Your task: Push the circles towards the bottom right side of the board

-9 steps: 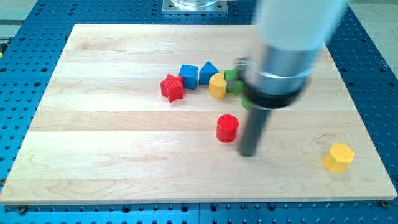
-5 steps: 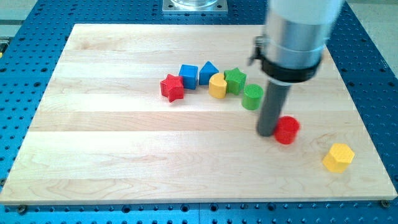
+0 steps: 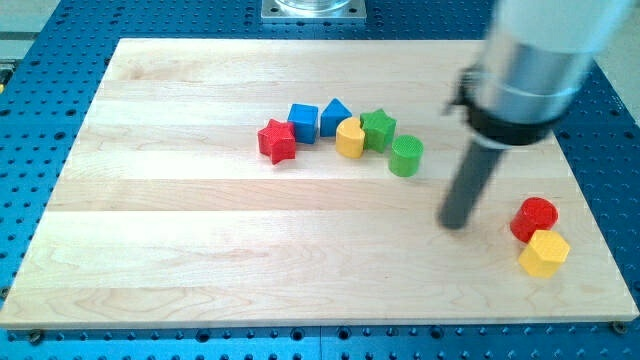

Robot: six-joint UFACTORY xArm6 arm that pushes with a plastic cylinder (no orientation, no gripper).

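Red circle: a short red cylinder (image 3: 534,218) with a flat round top, at about 4 o'clock on the wooden board (image 3: 180,250), near its right edge.
Green circle: a green cylinder (image 3: 405,157) of the same build, just right of the board's middle and a little above it, at the right end of the block row.
Red circle's neighbour: the yellow hexagon (image 3: 544,253) sits at its 5 o'clock, the two touching or nearly so; I cannot tell which.
Green circle's neighbour: the green star (image 3: 378,129) lies at its 11 o'clock, close beside it.
My tip: my tip (image 3: 455,223) rests on bare wood, holding nothing and touching no block.
Tip to red circle: the red circle is at my 3 o'clock, apart from me with a strip of board between.
Tip to green circle: it is at my 11 o'clock, clearly apart.
My arm: the dark rod leans, its top shifted toward 1 o'clock, running up into a black collar and a pale grey body (image 3: 535,60).
Other blocks: the yellow block (image 3: 349,138), the blue triangle (image 3: 335,114), the blue cube (image 3: 304,121) and the red star (image 3: 277,141) make up the rest of the row toward 9 o'clock.
Hard to make out: my upper body is blurred and cut off at the view's top; the yellow block's shape in the row is unclear, with a notch on top.
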